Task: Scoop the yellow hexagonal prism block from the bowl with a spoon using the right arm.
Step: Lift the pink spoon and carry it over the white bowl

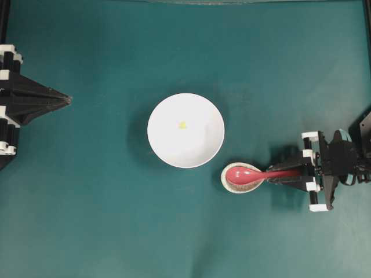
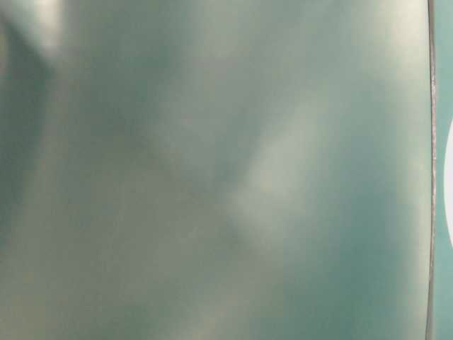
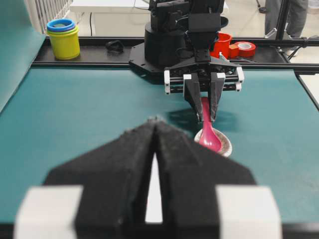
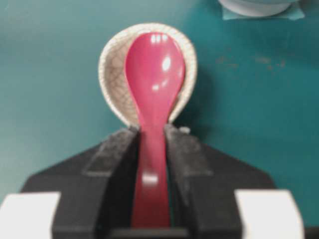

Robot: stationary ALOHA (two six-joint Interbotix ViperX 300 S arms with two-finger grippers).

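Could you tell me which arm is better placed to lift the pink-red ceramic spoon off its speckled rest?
Right: the right gripper already straddles the pink-red ceramic spoon handle above the speckled oval rest; the left gripper sits shut, far across the table.

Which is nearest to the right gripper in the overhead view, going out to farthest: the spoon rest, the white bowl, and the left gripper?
From the right gripper:
1. Spoon rest, just left of it, under the spoon.
2. White bowl, mid-table, up and left.
3. Left gripper, at the far left edge.
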